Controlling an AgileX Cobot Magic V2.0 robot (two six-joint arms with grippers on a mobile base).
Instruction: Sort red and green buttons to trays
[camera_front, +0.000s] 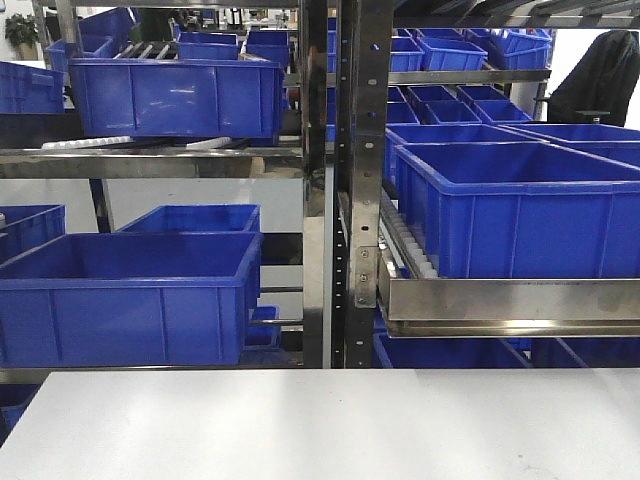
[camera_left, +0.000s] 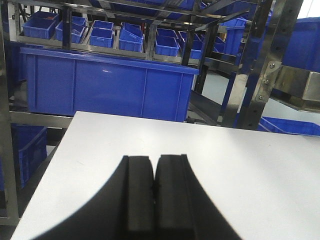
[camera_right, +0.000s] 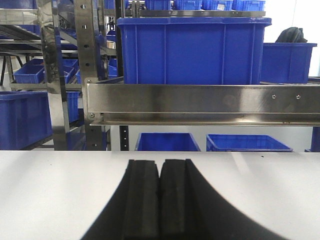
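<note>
Buttons and trays show in no view; where they lie from the fingers I cannot tell. Left fingers (camera_left: 140, 200) and right fingers (camera_right: 142, 200) sit pressed together, bottom centre, over the white desk (camera_left: 250, 165).

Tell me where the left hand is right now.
In the left wrist view, the left hand, shut, is over the white table, toward its left edge, facing the large blue crate on the rack beyond the far edge.

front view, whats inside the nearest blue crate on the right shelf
Only the upper inner walls of the crate show, and nothing rises above its rim. Its near wall hides the floor, so any low contents cannot be seen.
</note>
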